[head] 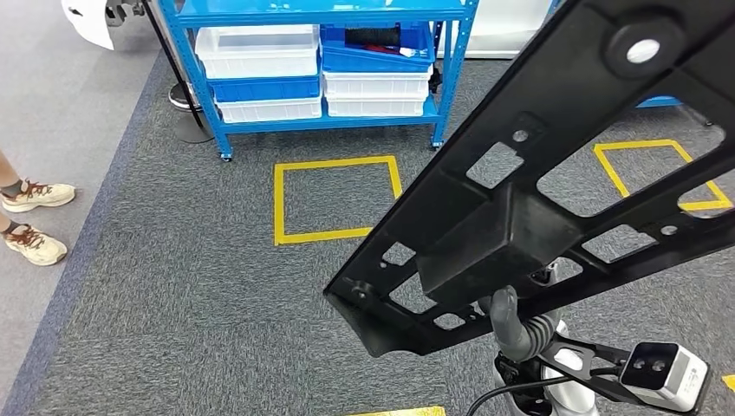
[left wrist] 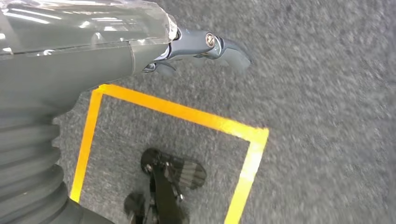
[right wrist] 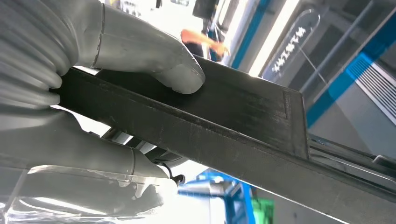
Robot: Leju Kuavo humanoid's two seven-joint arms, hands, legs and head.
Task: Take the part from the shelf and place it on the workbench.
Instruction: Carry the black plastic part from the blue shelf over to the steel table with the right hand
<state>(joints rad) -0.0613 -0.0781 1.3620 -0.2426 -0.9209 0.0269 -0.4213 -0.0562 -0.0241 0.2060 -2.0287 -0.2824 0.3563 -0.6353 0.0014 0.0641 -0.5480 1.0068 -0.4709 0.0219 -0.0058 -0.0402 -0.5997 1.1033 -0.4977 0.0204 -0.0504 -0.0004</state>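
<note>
Above the grey carpet, the right hand is clamping the long black part, carrying it clear of the blue shelf. The left hand is hanging with open, unladen fingers. Gripped off-centre, the part could twist and slip loose.

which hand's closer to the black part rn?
Right. The right hand grips the black part, thumb pressed on it. The left hand hangs over the carpet, holding nothing.

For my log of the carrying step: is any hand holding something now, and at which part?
The right hand grips the long black plastic frame part at its solid boxed middle section. The left hand holds nothing.
</note>
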